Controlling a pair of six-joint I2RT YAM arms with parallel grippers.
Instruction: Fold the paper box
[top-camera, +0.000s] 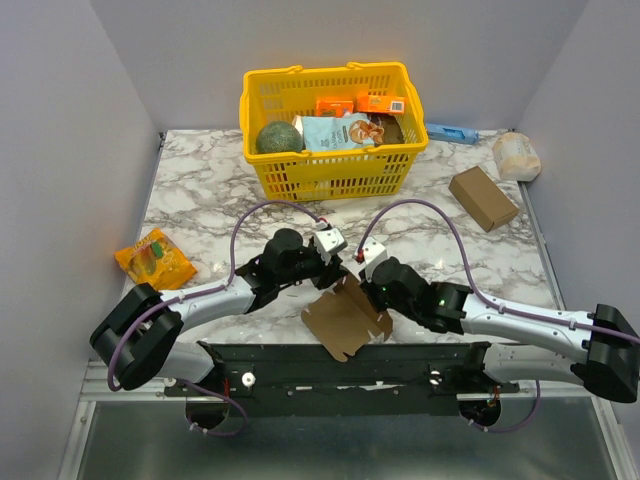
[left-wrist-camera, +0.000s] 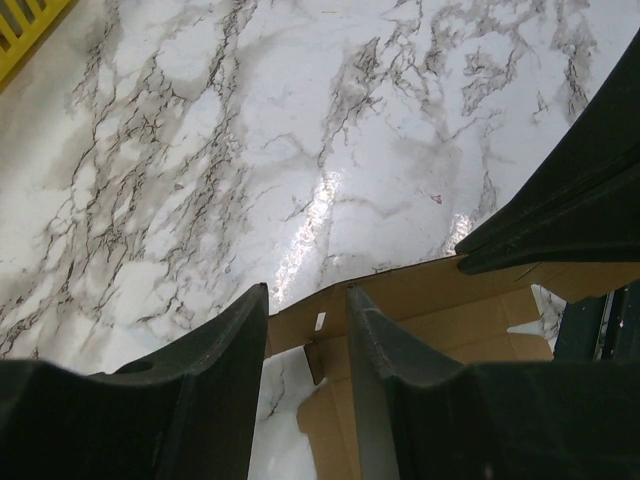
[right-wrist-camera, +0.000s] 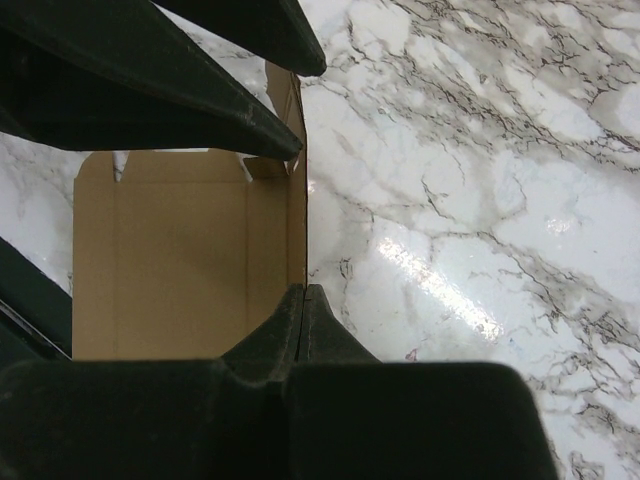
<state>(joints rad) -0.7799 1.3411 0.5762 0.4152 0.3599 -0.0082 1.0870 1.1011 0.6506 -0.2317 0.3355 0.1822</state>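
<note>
Item: thin plain brown cardboard paper box, creased and part-folded, with one flap standing upright. It lies at the middle of the near edge of the white marble tabletop, between the two arms.
Right gripper: fingers pressed together, pinching the upright flap at its edge.
Left gripper: fingers parted, a flap edge showing in the gap; contact cannot be told.
Yellow plastic basket: far edge, centre.
Orange snack packet: left edge.

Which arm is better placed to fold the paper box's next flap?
Left: the left gripper stands open astride an edge of the paper box; the right gripper is shut on its raised flap.
</note>
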